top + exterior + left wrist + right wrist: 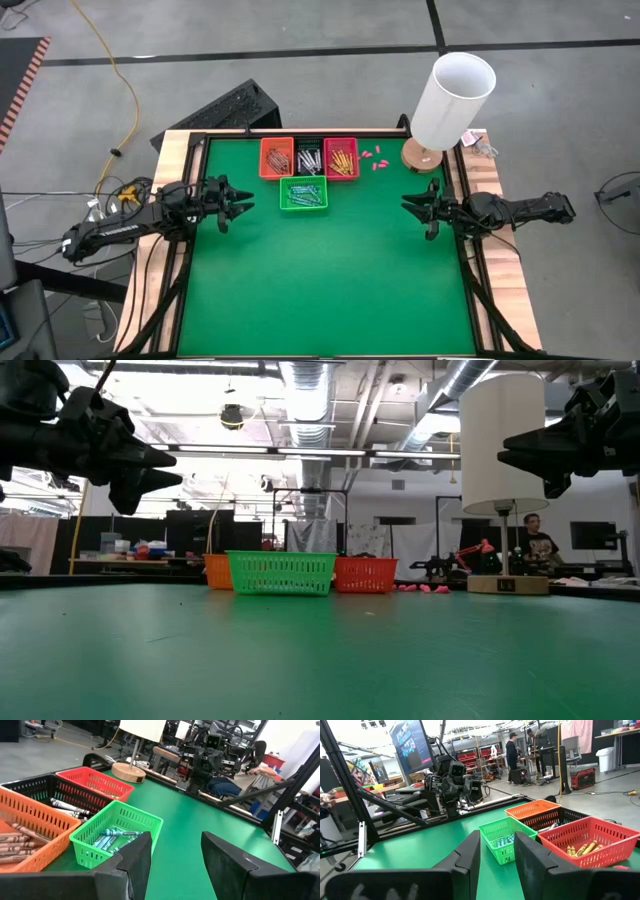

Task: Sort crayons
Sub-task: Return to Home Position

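Observation:
The crayons lie sorted in four small baskets at the table's far middle: brownish ones in the orange basket (276, 158), grey-white ones in the black basket (308, 158), orange-yellow ones in the red basket (341, 158), blue-teal ones in the green basket (303, 194). The baskets also show in the left wrist view (116, 836) and right wrist view (506, 839). My left gripper (243, 203) hovers open and empty left of the green basket. My right gripper (410, 204) hovers open and empty at the table's right.
A white-shaded lamp (452, 100) on a round wooden base (423, 156) stands at the far right corner. A few small pink bits (373, 157) lie on the green mat right of the red basket. A person (535, 540) stands in the room behind.

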